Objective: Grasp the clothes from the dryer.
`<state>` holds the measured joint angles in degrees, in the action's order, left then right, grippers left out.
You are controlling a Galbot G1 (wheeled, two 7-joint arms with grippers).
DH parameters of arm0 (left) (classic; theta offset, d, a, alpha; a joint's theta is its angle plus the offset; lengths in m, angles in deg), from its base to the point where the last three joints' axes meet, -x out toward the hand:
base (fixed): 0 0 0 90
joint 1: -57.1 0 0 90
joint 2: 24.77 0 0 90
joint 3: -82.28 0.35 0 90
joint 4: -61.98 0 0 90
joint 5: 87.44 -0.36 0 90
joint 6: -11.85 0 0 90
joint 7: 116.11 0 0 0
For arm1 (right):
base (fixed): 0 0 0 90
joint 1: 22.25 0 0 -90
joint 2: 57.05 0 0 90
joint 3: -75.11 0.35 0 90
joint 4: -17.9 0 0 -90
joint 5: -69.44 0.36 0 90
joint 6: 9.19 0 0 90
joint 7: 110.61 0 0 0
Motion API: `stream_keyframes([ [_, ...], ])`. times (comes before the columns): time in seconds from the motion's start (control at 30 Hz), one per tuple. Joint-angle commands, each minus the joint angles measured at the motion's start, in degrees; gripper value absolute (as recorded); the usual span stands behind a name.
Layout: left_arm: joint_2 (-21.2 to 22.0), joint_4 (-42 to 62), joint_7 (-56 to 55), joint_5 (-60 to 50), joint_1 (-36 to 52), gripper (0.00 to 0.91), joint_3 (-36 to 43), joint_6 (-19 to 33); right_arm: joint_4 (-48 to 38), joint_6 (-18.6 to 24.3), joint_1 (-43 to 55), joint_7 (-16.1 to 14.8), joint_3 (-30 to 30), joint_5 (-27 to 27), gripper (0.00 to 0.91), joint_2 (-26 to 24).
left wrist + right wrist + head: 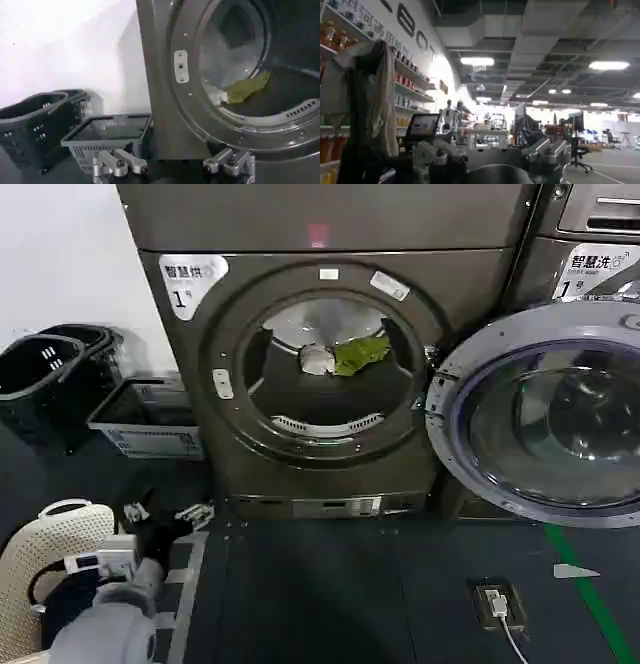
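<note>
The dryer (330, 224) faces me with its porthole open. On the drum floor lie the clothes, a whitish-grey piece (318, 361) next to a yellow-green piece (360, 352). My left gripper (163, 519) hangs low at the left, well in front of the machine and below the porthole, open and empty. In the left wrist view this gripper (174, 167) points at the dryer's front, with the yellow-green cloth (246, 87) up inside the drum. The right gripper (492, 157) is open with nothing between its fingers and faces away into a room with shelves.
The dryer's round door (545, 419) stands swung open to the right, in front of the neighbouring machine (590, 254). Two black baskets (45, 374) and a grey basket (145, 419) sit left of the dryer. A white perforated basket (50, 564) is at lower left. A plug (497, 602) lies on the floor.
</note>
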<state>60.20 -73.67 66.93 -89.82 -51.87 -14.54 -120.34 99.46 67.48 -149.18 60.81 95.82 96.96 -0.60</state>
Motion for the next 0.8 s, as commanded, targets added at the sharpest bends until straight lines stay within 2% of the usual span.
stream_keyframes([
  [0.03,0.0,-0.3,0.1,-0.4,-0.2,0.907,0.0,-2.8,0.2,0.1,0.0,1.3,-0.2,1.4,0.907,0.1],
  [0.1,0.0,-0.5,0.1,-0.4,-0.5,0.907,0.0,-2.8,-1.6,6.1,-0.1,1.8,-1.5,2.4,0.907,-0.1],
  [0.8,0.2,-1.6,0.5,-1.3,-1.4,0.907,0.2,-2.8,-1.4,4.2,-0.1,3.4,-1.7,2.6,0.907,-0.3],
])
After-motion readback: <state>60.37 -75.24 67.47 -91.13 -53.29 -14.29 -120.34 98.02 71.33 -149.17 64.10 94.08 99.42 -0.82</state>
